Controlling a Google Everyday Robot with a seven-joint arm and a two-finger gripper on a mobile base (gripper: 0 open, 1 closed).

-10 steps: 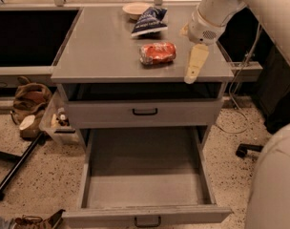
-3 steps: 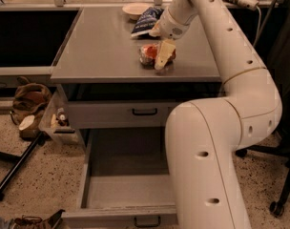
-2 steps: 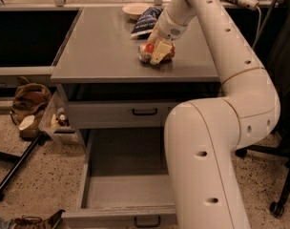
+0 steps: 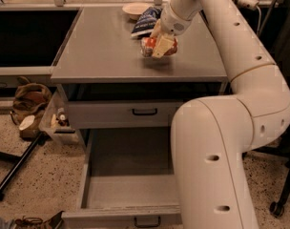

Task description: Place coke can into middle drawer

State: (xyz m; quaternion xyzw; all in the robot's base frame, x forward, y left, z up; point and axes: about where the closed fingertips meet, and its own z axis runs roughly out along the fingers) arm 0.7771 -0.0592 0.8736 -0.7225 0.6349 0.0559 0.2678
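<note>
The coke can (image 4: 147, 46) is red-orange and is held on its side just above the grey cabinet top (image 4: 102, 46), right of centre. My gripper (image 4: 161, 44) reaches down from the upper right. Its pale fingers (image 4: 163, 46) are closed around the can, which seems to sit slightly above the top with a shadow under it. The middle drawer (image 4: 128, 178) is pulled out wide open below, its deep grey tray bare. My arm hides its right side. The upper drawer front (image 4: 145, 112) with a black handle is shut.
A dark blue chip bag (image 4: 146, 19) and a pale bowl (image 4: 135, 7) sit at the back of the cabinet top. On the floor to the left are a brown bag (image 4: 28, 99), a small bin (image 4: 59, 120) and a black pole (image 4: 16, 168). My big white arm (image 4: 216, 166) fills the right foreground.
The gripper came in from the right, dropped onto the can and closed around it. The can now sits a little higher in the picture than before.
</note>
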